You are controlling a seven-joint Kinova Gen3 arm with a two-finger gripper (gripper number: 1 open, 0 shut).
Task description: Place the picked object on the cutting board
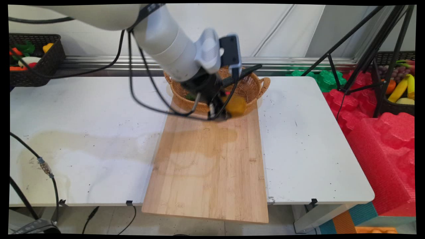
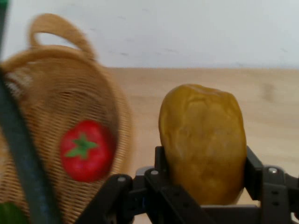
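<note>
The black gripper is clenching a yellow-brown potato, one finger pressing on each side of it, as the hand view shows: the lumpy body is standing upright between the fingers, its long axis running up the frame and its top rising well above the fingertips. In the main view the potato is showing just right of the gripper, a little above the centre of the frame, hanging over the near rim of the wicker basket where that rim meets the far end of the wooden cutting board.

The relation that matters here is basket against board. In the main view the basket is sitting toward the top of the frame from the held potato and the board is stretching away toward the bottom edge, its long axis running down the picture across the white table. In the hand view the basket is filling the left side, its handle at the upper left, with a red tomato lying inside it and a bit of something green at the lower left corner; the board is lying behind the potato across the middle and right. So the potato is sitting beside the basket's wall in that view, not inside it.
</note>
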